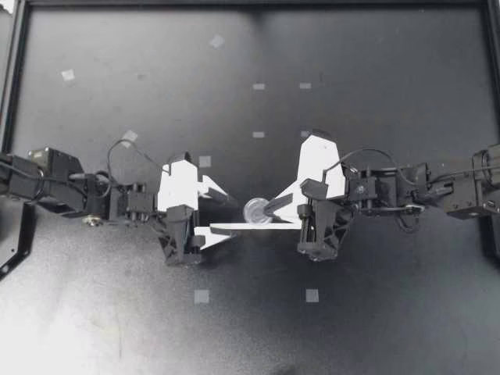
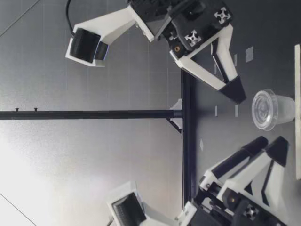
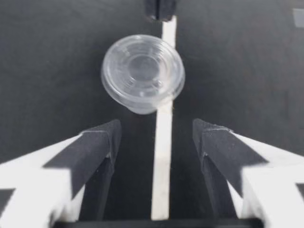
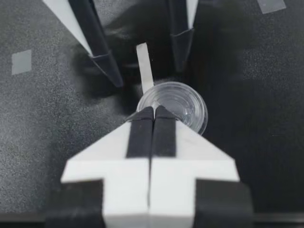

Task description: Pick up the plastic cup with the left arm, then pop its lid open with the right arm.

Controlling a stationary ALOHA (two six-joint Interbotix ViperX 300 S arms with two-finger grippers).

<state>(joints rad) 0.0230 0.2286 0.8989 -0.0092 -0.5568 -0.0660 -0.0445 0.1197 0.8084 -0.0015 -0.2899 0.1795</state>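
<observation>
A small clear plastic cup stands upright at the table's middle, beside a white strip that lies flat. My left gripper is open just left of the cup, which sits a little ahead of its fingertips in the left wrist view. My right gripper is shut on nothing, and its tip reaches the cup's rim from the right. In the right wrist view the shut tip overlaps the rim of the cup; I cannot tell whether they touch. The low view shows the cup between both grippers.
Small grey tape squares dot the dark table, another one in front of the right arm. A black frame rail borders the table on the left and far sides. A black frame post rises beyond the cup.
</observation>
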